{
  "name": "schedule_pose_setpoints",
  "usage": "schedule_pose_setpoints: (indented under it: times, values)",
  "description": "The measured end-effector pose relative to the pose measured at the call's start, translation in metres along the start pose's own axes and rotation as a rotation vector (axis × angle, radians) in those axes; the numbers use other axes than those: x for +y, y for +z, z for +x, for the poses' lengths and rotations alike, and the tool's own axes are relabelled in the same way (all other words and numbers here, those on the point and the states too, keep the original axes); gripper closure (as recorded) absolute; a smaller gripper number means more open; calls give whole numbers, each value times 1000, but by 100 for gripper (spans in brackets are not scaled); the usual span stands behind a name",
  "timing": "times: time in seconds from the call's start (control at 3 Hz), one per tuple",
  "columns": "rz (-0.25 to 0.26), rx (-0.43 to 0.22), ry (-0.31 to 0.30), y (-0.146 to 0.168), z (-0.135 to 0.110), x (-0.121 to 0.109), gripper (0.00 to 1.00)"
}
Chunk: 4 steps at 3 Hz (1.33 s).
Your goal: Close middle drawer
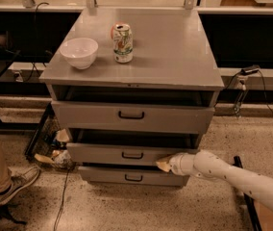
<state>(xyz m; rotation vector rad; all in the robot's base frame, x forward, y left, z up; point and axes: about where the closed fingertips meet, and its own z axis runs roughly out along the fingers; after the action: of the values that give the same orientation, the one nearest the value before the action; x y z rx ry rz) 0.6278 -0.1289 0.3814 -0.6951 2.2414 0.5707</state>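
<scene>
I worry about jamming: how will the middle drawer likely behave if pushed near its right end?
The middle drawer looks like stiff metal, so it should slide, not flex. The gripper is at its front, far right of the handle, so it might twist.

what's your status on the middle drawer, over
Gripper low, at right end of middle drawer front. Drawer partly out, not yet closed. Nothing seen blocking it; drawer inside dark.
</scene>
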Motion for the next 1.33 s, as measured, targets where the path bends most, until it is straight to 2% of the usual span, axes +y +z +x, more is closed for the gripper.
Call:
schedule_pose_setpoints:
  times: [0.33,0.67,1.0,1.33]
  values:
    - [1,-4,-1,0,-1,-1,100]
    - [24,-29,-9,-8,-10,-16,100]
    - [60,-41,16,-50,-9,-17,100]
    - [58,-48,61,-104,6,4,100]
